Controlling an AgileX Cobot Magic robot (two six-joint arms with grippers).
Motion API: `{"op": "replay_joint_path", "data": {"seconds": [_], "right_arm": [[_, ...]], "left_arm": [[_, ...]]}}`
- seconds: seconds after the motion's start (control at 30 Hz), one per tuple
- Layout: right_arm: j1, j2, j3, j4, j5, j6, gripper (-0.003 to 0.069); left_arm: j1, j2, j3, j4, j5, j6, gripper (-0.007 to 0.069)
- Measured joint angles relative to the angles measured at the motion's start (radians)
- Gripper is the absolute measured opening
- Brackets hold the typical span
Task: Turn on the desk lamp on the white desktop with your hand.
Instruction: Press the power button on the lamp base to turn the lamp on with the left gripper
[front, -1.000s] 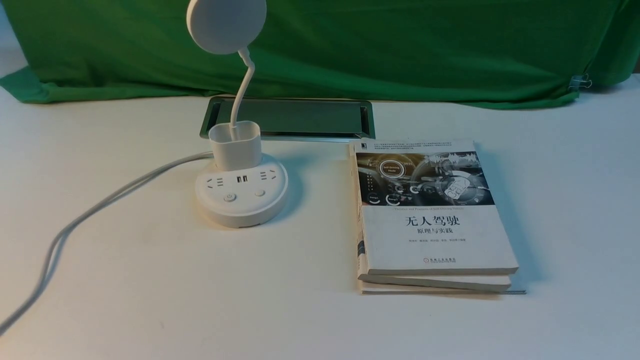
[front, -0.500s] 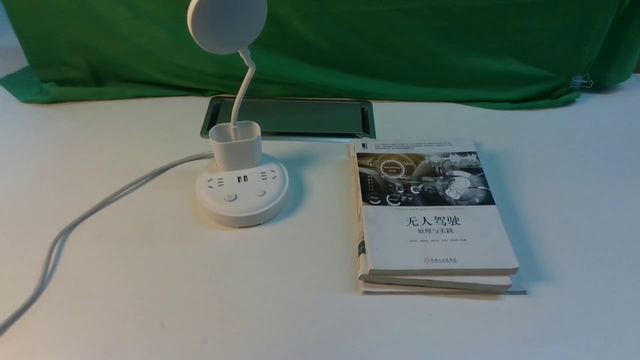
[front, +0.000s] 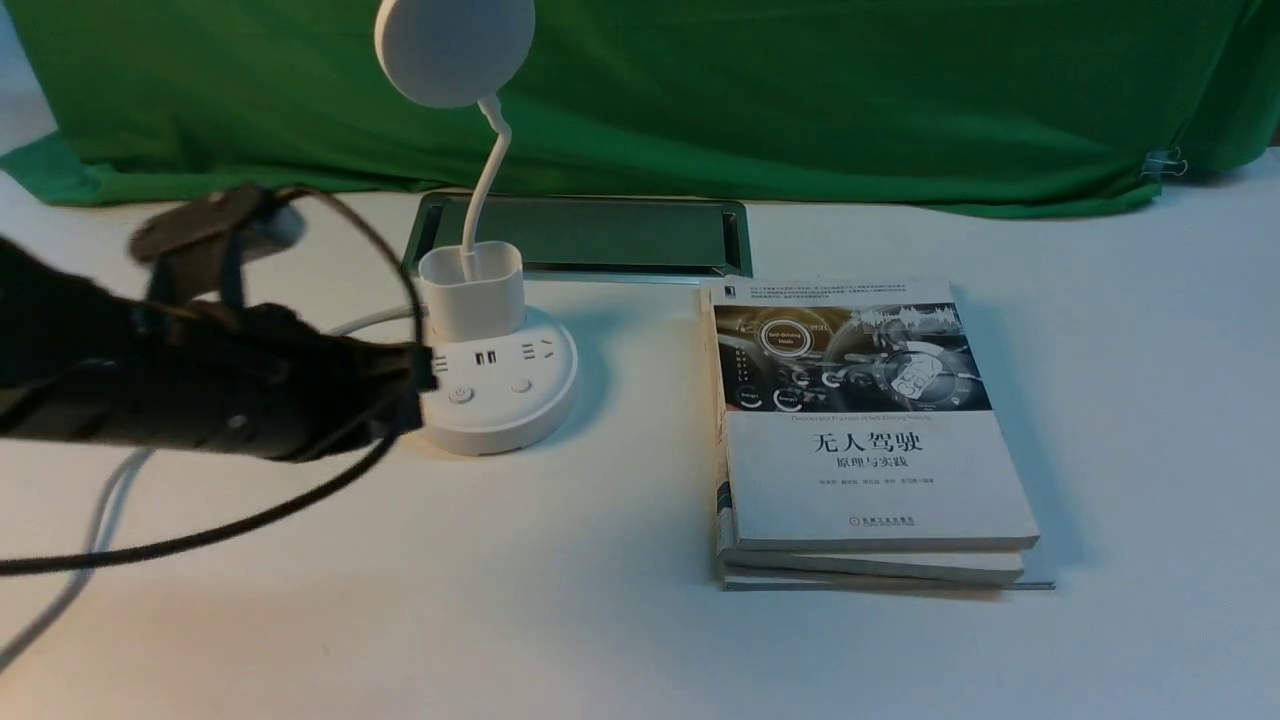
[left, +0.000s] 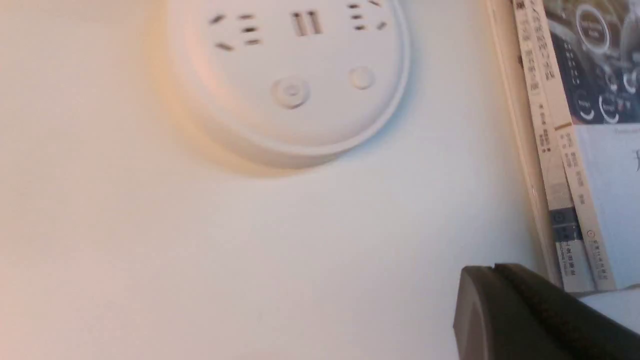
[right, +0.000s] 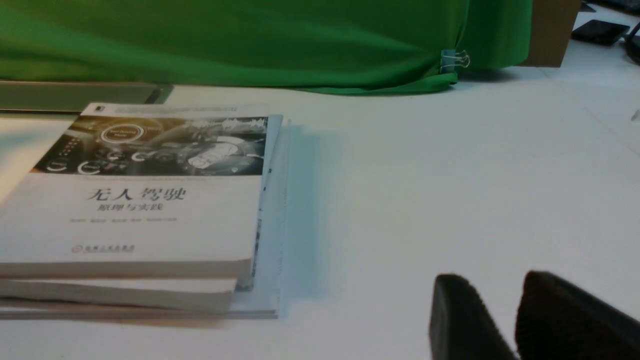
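Can see the desk lamp (front: 500, 410) upright on the white surface (front: 600, 640), with the round base flat down and the disc head (front: 455, 50) raised on a thin bendy neck (front: 485, 185) out of the cup-shaped holder (front: 473, 305). Can pick out two round buttons on the front part of the base, the power button (front: 460, 395) and a plainer button (front: 520, 386), with sockets and USB ports behind them.

Just left of the lamp, can see the left arm (front: 210, 380), black and blurred, covering the left edge of the base in the front view. Can follow a looping black cable (front: 290, 510) from the arm's end. In the left wrist view, can find the left tool (left: 494, 268) with fingertips pressed together, apart from both buttons. In the right wrist view, can find the right tool (right: 495, 280) with fingers spread slightly, pinching nothing.

To the right of the lamp, well apart, can see a stack of books (front: 880, 490). Behind the lamp, can see the silver-framed cable slot (front: 620, 235) and, farther back, the green cloth (front: 800, 100). To the left of the lamp, can trace the pale cord (front: 60, 600), passing partly behind the left arm.
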Motion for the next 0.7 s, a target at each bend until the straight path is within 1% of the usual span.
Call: {"op": "replay_joint_path", "data": {"seconds": [0.03, 0.07, 0.1, 0.13, 0.17, 0.2, 0.3, 0.4, 0.5, 0.57, 0.7], "right_arm": [[0.0, 0.0, 0.0, 0.0, 0.0, 0.0, 0.0241], [0.0, 0.0, 0.0, 0.0, 0.0, 0.0, 0.0241], [0.0, 0.0, 0.0, 0.0, 0.0, 0.0, 0.0241], [0.0, 0.0, 0.0, 0.0, 0.0, 0.0, 0.0241], [0.0, 0.0, 0.0, 0.0, 0.0, 0.0, 0.0241], [0.0, 0.0, 0.0, 0.0, 0.0, 0.0, 0.0241], [0.0, 0.0, 0.0, 0.0, 0.0, 0.0, 0.0241], [0.0, 0.0, 0.0, 0.0, 0.0, 0.0, 0.0241], [0.0, 0.0, 0.0, 0.0, -0.001, 0.0, 0.0241], [0.0, 0.0, 0.0, 0.0, -0.001, 0.0, 0.0241], [0.0, 0.0, 0.0, 0.0, -0.001, 0.0, 0.0241]], "left_arm": [[-0.007, 0.008, -0.013, 0.022, -0.003, -0.007, 0.0021], [-0.035, 0.039, -0.034, 0.059, -0.012, -0.039, 0.0021], [-0.08, 0.1, -0.088, 0.17, -0.025, -0.123, 0.0021], [-0.101, 0.138, -0.129, 0.254, -0.028, -0.18, 0.0021], [-0.108, 0.152, -0.136, 0.267, -0.029, -0.203, 0.0021], [-0.124, 0.205, -0.184, 0.349, -0.033, -0.27, 0.0021], [-0.136, 0.315, -0.286, 0.467, -0.029, -0.339, 0.0021], [-0.138, 0.388, -0.364, 0.525, -0.004, -0.369, 0.0021], [-0.141, 0.477, -0.468, 0.642, 0.04, -0.454, 0.0021], [-0.141, 0.513, -0.5, 0.693, 0.055, -0.498, 0.0021], [-0.141, 0.533, -0.518, 0.726, 0.07, -0.527, 0.0021]]}}
